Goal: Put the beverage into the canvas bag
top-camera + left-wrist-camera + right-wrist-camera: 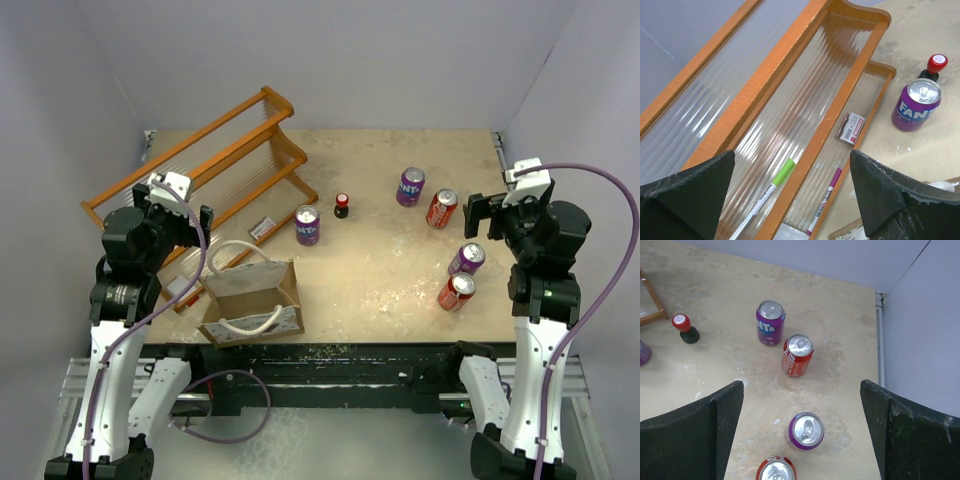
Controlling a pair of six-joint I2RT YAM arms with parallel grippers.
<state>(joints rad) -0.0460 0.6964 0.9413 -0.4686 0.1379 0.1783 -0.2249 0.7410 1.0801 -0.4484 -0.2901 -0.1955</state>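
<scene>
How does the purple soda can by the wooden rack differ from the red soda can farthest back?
Colour: the purple soda can is purple, the red soda can red. Place: the purple one stands left of centre near the orange wooden rack and tan canvas bag; the red one stands on the right, beside another purple can. Both are upright with silver tops.

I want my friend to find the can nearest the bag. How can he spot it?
Find the orange wooden rack on the left of the table, with the canvas bag beside it. By the rack's right end stands one upright purple can. It stands alone by a red-topped knob; the other four cans group far right.
</scene>
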